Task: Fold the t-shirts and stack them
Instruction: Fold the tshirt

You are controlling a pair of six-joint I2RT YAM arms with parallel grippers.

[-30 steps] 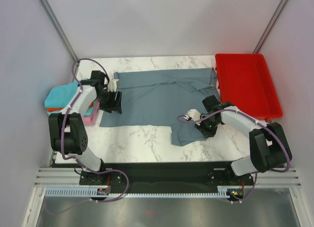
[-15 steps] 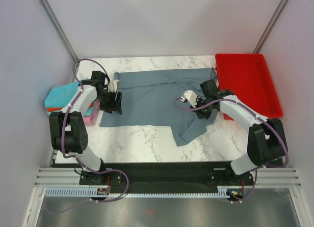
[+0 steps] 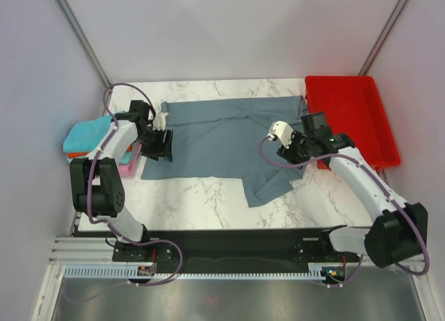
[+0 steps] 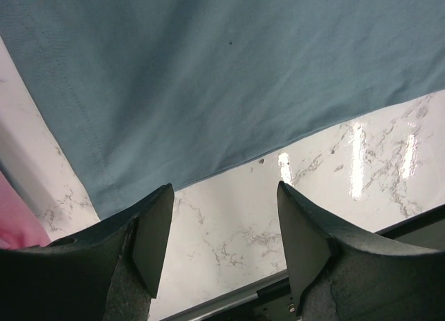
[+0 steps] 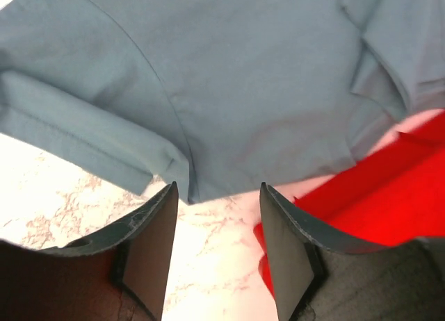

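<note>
Dealing with a slate grey-blue t-shirt (image 3: 212, 137) spread on the surface (image 3: 198, 199), right edge just beside the red tray (image 3: 386, 158); likely soft, light, limp, so best pinched at hem corners or sleeve. Hovering above it: left gripper (image 3: 160, 146) and right gripper (image 3: 292, 154), both parted wide, holding nothing.

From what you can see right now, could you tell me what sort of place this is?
Probably a robot lab test cell: plain white walls enclose a marble-patterned table, and a left arm and right arm are bolted at its near edge.
</note>
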